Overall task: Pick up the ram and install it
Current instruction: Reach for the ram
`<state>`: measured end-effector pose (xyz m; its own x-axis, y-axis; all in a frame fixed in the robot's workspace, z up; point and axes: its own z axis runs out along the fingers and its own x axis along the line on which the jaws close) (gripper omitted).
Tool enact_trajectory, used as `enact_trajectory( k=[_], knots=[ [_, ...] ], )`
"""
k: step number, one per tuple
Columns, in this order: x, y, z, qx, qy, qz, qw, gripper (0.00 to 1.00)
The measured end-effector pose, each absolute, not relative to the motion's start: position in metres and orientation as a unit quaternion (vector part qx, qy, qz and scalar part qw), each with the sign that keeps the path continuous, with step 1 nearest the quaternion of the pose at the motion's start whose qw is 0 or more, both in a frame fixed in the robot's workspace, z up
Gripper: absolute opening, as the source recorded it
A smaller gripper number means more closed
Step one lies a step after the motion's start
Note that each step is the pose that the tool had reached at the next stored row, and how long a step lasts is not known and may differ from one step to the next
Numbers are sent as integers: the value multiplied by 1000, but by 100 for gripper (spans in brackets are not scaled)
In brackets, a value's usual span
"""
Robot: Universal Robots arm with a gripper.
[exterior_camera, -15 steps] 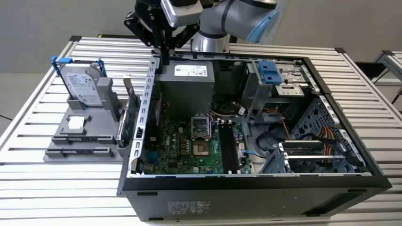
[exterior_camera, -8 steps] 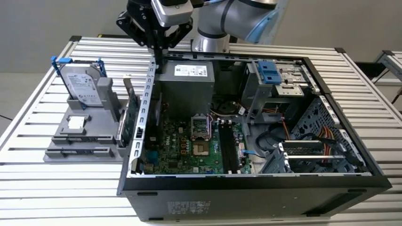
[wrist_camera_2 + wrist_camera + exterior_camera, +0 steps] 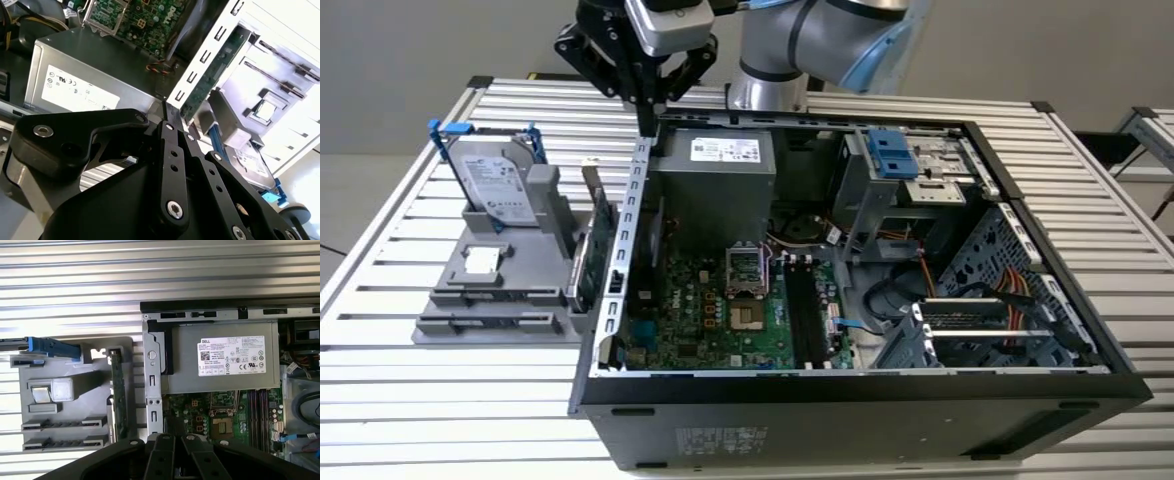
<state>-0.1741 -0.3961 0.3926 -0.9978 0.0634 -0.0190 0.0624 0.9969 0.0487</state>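
My gripper [image 3: 648,128] hangs above the far left corner of the open computer case [image 3: 1067,385], just over its side wall. Its black fingers [image 3: 172,125] meet in a thin tip with nothing visible between them. A narrow green circuit board [image 3: 118,390] stands on edge in the grey holder [image 3: 494,325], close to the case wall. It also shows in the second wrist view [image 3: 210,75]. I cannot tell whether it is the ram. The black memory slots [image 3: 798,310] lie on the motherboard beside the processor socket [image 3: 744,268], well below and to the right of the gripper.
A silver hard drive [image 3: 496,180] with blue rails stands upright at the holder's far end. The grey power supply [image 3: 225,357] fills the case's far corner under the gripper. A drive cage [image 3: 907,165] and cables [image 3: 961,285] crowd the case's right side. The slatted table [image 3: 400,400] surrounds everything.
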Motion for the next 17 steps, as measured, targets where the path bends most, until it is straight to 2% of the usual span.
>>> enact_trajectory(
  k=[17],
  knots=[
    [-197, -394, 393, 31, 999, 24, 10, 0]
  ],
)
